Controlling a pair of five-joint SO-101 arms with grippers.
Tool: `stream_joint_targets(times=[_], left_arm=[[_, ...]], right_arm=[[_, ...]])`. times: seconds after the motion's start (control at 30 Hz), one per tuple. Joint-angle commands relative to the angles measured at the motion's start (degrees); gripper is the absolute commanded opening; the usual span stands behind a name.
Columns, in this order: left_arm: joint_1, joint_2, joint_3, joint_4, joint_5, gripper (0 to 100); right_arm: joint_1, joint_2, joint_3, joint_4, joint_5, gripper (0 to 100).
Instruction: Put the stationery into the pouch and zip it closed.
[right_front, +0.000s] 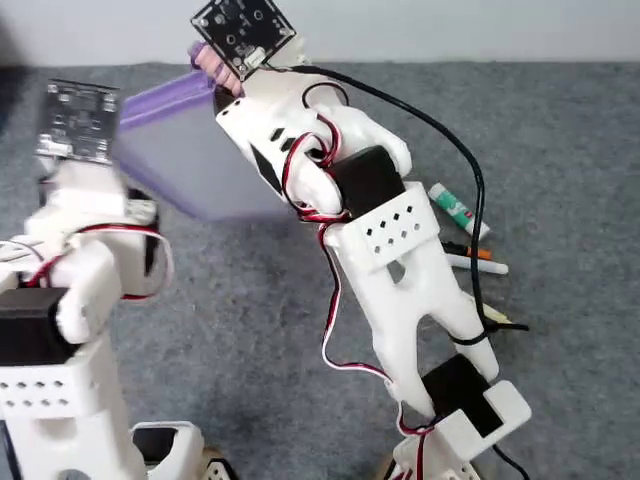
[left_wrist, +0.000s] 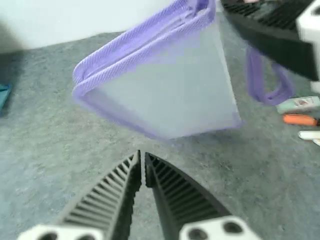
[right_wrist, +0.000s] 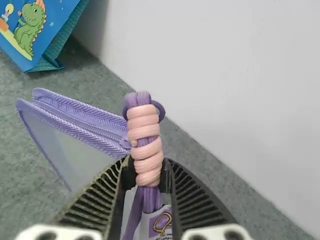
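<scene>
high view, progress: nothing is packed yet. the glue stick (right_front: 455, 208), orange pen (right_front: 470, 250), white pen (right_front: 485, 266) and yellow pencil (right_front: 503, 319) lie loose on the counter (right_front: 560, 130), well apart from the pouch (right_front: 195, 160). packing and zipping are both left to do, as i judge it.
high view, pouch position: it is lifted off the counter at the far side, hanging tilted from the right arm, with the left arm just beside it.
high view, textures: the counter is grey and felt-like. the pens are slim and rigid. the glue stick is a short, stubby tube.
left wrist view, left tool: the left tool (left_wrist: 141, 162) has its ribbed black jaws drawn almost together with nothing between them, and it sits near the pouch's lower edge.
left wrist view, pouch material: it is a flat, frosted translucent panel edged in woven purple fabric. a soft purple loop strap (left_wrist: 265, 85) dangles at one end. whether the zip is open i cannot tell.
right wrist view, right tool: the right tool (right_wrist: 145, 167) is clamped on the pink cord (right_wrist: 144, 145), a fat coil wound round the purple strap, and that carries the pouch.
right wrist view, surroundings: a smooth white wall (right_wrist: 225, 75) and a glossy blue dinosaur bag (right_wrist: 35, 25) stand behind.
</scene>
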Motion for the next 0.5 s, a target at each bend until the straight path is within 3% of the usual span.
stream_joint_targets(times=[0.0, 0.2, 0.47], left_arm=[[-5.98, 0.62, 0.4, -3.52, -0.35, 2], [-6.42, 0.62, 10.77, -10.29, -0.44, 2], [-2.73, 0.7, 25.27, -32.0, -0.35, 2]], right_arm=[[0.84, -1.19, -2.02, -0.13, 0.7, 0.8], [-0.22, -4.26, -2.11, 3.56, 0.62, 0.8], [-4.97, -9.63, -2.11, 9.89, 0.7, 0.8]])
